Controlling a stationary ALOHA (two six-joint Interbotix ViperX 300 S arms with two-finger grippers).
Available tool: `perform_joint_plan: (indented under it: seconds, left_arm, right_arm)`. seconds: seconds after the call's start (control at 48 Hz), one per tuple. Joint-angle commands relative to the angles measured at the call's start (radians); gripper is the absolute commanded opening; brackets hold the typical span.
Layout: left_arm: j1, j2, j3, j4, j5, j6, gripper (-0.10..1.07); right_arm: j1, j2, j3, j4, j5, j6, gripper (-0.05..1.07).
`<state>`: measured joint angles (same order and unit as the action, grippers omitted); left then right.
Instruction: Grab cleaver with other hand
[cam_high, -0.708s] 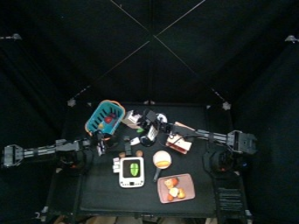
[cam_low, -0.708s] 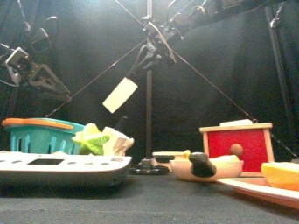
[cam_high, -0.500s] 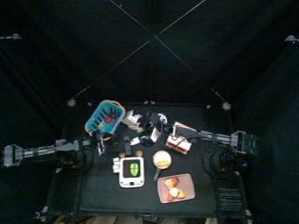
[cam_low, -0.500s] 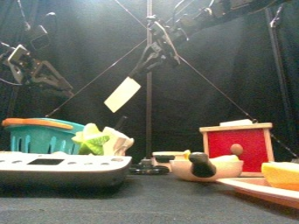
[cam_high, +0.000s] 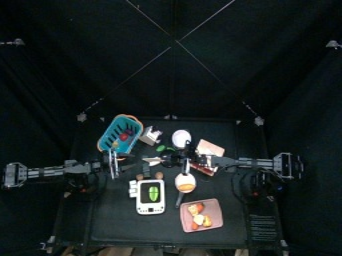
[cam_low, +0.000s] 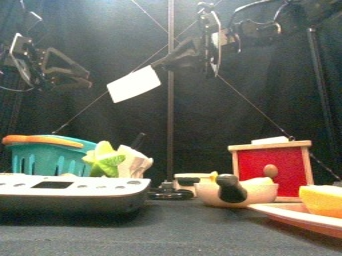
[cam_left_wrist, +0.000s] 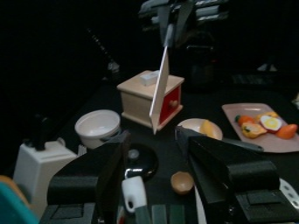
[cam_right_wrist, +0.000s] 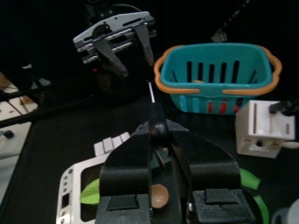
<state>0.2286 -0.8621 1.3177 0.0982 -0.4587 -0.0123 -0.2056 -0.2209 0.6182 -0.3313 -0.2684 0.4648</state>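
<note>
The cleaver (cam_low: 134, 84) is a small flat white rectangle held in the air above the table's middle. My right gripper (cam_low: 198, 55) is shut on one end of it. In the right wrist view the cleaver (cam_right_wrist: 153, 98) shows edge-on, rising from the shut jaws (cam_right_wrist: 156, 131). My left gripper (cam_low: 56, 70) hangs open to the left of it, apart from it. It also shows in the right wrist view (cam_right_wrist: 118, 39), beyond the blade. In the left wrist view the cleaver (cam_left_wrist: 156, 90) hangs ahead of my open left gripper (cam_left_wrist: 166, 166), with the right gripper (cam_left_wrist: 177, 16) above it.
A teal basket (cam_high: 123, 131) stands at the back left. A red wooden box (cam_low: 271, 165) is at the right. A white scale (cam_high: 151, 198), a yellow fruit (cam_high: 186, 182) and a pink tray of food (cam_high: 202, 214) lie near the front. A white cup (cam_left_wrist: 96, 128) is beside the box.
The right gripper has lifted the cleaver higher and turned it flatter. The left gripper has moved right, closer to the cleaver.
</note>
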Motion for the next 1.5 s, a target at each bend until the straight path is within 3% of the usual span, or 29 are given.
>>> perform_joint_plan:
  seconds: [0.0,0.208,0.5,1.479]
  left_arm:
    - [-0.057,0.021,-0.012,-0.002,-0.035,0.0,0.85]
    - [-0.114,0.071,-0.034,-0.009,-0.049,-0.002,0.85]
    - [-0.107,0.11,-0.055,-0.035,-0.075,0.0,0.85]
    - [-0.117,0.293,-0.107,-0.031,-0.149,0.002,0.81]
  right_arm:
    - [-0.003,-0.029,0.028,0.0,-0.118,-0.005,0.44]
    - [0.015,-0.014,0.06,-0.002,-0.201,-0.008,0.44]
    - [0.038,0.006,0.051,-0.051,-0.206,-0.002,0.44]
    - [0.049,0.023,0.038,-0.054,-0.218,-0.008,0.44]
